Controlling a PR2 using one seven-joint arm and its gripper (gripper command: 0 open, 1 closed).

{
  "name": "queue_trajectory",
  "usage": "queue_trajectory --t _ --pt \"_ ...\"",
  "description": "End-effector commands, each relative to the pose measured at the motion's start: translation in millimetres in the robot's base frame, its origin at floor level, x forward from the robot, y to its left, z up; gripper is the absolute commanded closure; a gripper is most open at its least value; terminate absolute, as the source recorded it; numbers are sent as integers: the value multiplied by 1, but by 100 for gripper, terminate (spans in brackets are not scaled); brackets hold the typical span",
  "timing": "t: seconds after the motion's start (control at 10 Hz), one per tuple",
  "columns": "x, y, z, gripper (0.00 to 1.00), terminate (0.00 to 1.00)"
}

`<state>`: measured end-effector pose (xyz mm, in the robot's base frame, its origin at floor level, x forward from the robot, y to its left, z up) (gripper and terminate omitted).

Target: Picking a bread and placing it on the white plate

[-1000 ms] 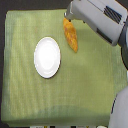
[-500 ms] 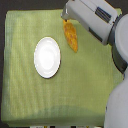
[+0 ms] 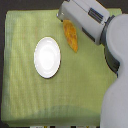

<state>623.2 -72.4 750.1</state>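
Bread point(image 3: 71, 37) lies on green cloth point(image 3: 30, 100), long axis running from upper left to lower right; plate point(image 3: 48, 57) lies apart; arm's fingers point(image 3: 64, 17) over its upper end, grip not discernible.

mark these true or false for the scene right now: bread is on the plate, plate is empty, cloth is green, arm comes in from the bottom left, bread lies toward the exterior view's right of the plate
1. The bread is on the white plate. False: it lies on the green cloth, apart from the plate.
2. The plate is empty. True.
3. The cloth is green. True.
4. The arm comes in from the bottom left. False: it enters from the exterior view's right, and the gripper sits at the bread's upper end.
5. The bread lies toward the exterior view's right of the plate. True.
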Motion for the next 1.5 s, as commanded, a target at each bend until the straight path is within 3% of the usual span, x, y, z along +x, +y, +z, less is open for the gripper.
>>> queue_trajectory --t 0.0,0.3,0.7,0.8,1.4 --pt "-8 -7 -39 0 0" --pt "-11 4 -49 0 0" --pt "0 16 -33 0 0" --pt "0 14 -32 100 0" --pt "-6 -1 -23 100 0"
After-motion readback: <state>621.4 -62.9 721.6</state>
